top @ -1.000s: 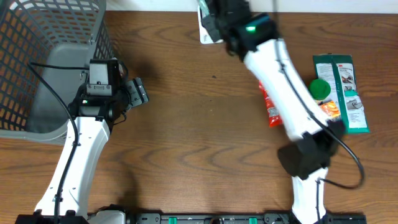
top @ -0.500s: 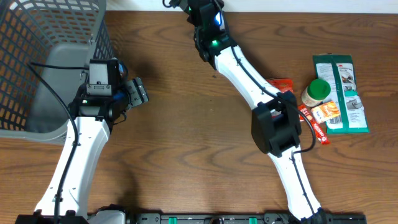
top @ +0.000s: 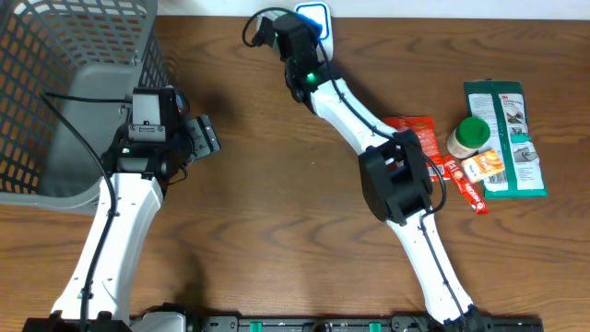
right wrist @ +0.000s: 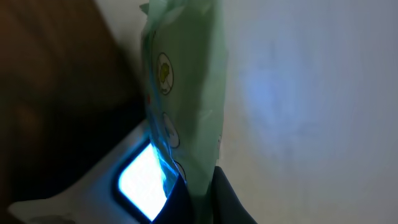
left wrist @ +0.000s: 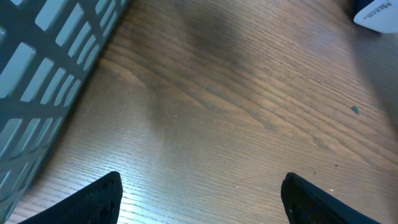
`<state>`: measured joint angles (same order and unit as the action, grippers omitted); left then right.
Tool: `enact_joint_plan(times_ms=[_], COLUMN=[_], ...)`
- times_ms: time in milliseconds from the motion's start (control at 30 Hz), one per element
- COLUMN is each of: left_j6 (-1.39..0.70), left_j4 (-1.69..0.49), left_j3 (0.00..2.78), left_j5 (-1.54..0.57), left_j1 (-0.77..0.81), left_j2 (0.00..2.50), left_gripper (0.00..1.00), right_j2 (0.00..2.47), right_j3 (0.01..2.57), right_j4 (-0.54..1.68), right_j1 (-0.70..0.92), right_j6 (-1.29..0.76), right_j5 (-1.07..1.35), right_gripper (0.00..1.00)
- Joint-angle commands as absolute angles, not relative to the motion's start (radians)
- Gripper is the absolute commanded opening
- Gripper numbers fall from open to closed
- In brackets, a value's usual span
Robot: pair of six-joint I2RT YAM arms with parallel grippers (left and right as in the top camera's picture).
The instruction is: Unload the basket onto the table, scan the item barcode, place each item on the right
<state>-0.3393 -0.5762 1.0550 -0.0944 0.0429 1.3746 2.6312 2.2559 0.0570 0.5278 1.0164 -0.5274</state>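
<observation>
Packet (right wrist: 186,93): thin and pale green, with small round printed marks. It stands on edge right at the scanner, its lower part just above the lit window. Blue light catches the edge nearest the window. It cannot be made out in the overhead view.

Scanner (top: 314,17): white body with a glowing blue window, at the middle of the far edge of the worktop (top: 267,203). In the right wrist view the window (right wrist: 143,180) shows as a bright patch under the packet.

Right gripper (right wrist: 199,198): pressed together on the packet's lower end, with one dark finger on each side of it. It is right at the scanner. Its arm reaches there in a long line from the near edge of the worktop.

Left gripper (top: 199,138): spread wide with nothing between the fingers, over bare brown wood. It is well to the left of the scanner and nearer the front.

Basket (top: 55,92): grey mesh, far to the left of the scanner, with the left gripper just beside its wall.

Goods right of the scanner: all lie well apart from it, toward the right side.
- Red pouch (top: 417,129): partly under the right arm.
- Jar (top: 470,136): has a green lid and sits against a green card pack (top: 507,138).
- Orange sachet (top: 484,166): lies just below the jar.
- Red stick (top: 468,189): the one nearest the front.
</observation>
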Motion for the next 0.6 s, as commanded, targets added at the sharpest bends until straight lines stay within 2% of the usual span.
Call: enact_joint_plan(times_ms=[0,300,433,567], left_j6=[-0.33,-0.33,-0.33,-0.33], left_j4=[-0.575,-0.575,-0.575,-0.575], left_j3=[1.051,1.051,1.051,1.051], left_j5=[-0.081,-0.081,-0.081,-0.081], left_j1=[0.04,0.04,0.04,0.04], left_j2=[1.371,1.371,1.371,1.371], left_gripper=[0.82,0.82,0.82,0.82], right_j2=[2.649,2.534,2.361,2.169], right_j3=[2.268,2.269,2.269,2.269], right_j4=[0.071,0.139,0.392,0.775], right_j1=[0.531,0.532,0.532,0.518], right_j6=[0.971,0.746,0.516,0.263], right_j5=[-0.542,-0.542,-0.541,-0.514], right_gripper=[0.01,0.01,0.01,0.01])
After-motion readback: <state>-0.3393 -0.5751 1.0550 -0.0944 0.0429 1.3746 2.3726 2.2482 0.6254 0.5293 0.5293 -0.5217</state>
